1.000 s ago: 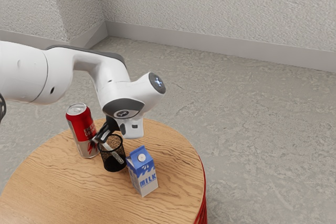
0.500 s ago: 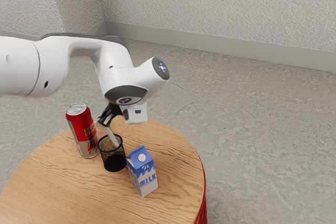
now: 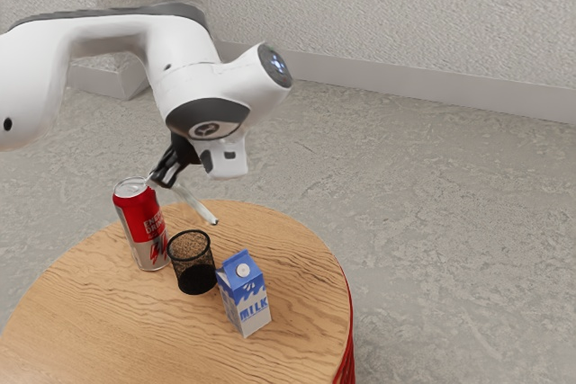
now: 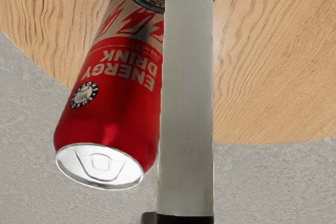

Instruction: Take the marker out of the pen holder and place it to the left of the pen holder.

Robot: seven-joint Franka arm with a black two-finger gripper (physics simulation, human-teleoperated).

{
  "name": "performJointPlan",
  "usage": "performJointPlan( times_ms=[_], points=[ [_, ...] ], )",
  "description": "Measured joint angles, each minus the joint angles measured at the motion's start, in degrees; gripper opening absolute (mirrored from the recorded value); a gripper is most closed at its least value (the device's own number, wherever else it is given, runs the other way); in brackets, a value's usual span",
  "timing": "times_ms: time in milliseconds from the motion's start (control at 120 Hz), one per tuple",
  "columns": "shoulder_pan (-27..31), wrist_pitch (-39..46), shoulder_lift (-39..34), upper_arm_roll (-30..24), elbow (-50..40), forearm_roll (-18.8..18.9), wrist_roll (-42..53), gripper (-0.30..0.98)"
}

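In the exterior view the lifting-out is done: the gripper [image 3: 163, 177] has its fingers closed on the marker [image 3: 197, 205], a slim, pale, straight rod with a dark tip, hanging tilted in the air above the pen holder [image 3: 193, 262]. What is left, I judge, is to carry it to the holder's left side, lower it to the worktop [image 3: 108, 330] and let go. The holder is a round black mesh cup, set between the energy drink can [image 3: 144, 229], a glossy red and silver cylinder near the round worktop's curved edge, and the milk carton [image 3: 245, 295], a blue and white box with a folded top, toward the edge at the exterior view's right. The worktop is light wood with wavy grain; the floor [image 3: 432, 213] is mottled grey.

In the wrist view the marker runs as a smooth, satin-grey bar beside the can's shiny metal lid and across the holder's black rim.
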Motion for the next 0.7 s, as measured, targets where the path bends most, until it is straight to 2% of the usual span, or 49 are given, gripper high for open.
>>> performJointPlan(
  times_ms=[167,433,558,700],
  points=[
    [-1.47,-4.09,-9.92,-2.67,-10.90,-4.80,-2.34,-0.07],
    [9.69,-4.65,-25.40,-7.72,-26.60,-8.25,-6.76,-0.06],
    [15.90,-1.13,-33.33,-8.30,-34.13,-8.52,-8.56,-0.06],
    [20.99,7.96,-40.27,-7.98,-42.16,-6.85,-10.50,-0.06]
  ],
)
